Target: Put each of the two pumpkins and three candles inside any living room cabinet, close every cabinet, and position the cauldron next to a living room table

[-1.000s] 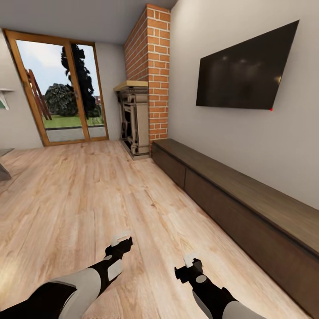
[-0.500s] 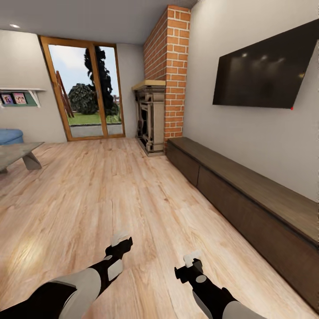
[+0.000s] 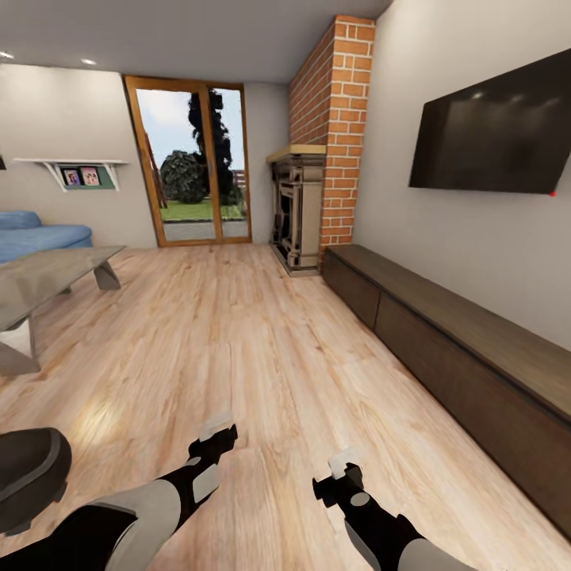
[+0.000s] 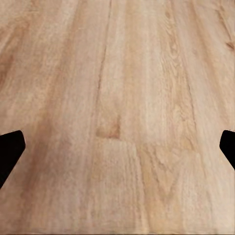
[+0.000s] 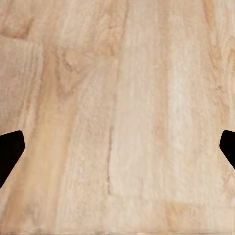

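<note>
Cauldron (image 3: pixel 28 476) at 8 o'clock on floor, near table (image 3: pixel 55 270) at 10 o'clock; cabinet (image 3: pixel 444 341) at 2 o'clock, drawers shut.
Left gripper (image 3: pixel 216 434) and right gripper (image 3: pixel 337 474) both spread, empty, over bare floor. Judged: cauldron rigid, fairly heavy, smooth; grip the thick rim. Pumpkins, candles unsighted.

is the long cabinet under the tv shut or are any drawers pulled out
Shut, as far as shown. The cabinet has flat dark fronts lying flush in one line, with no pale interior showing. Its near end runs out of frame.
</note>
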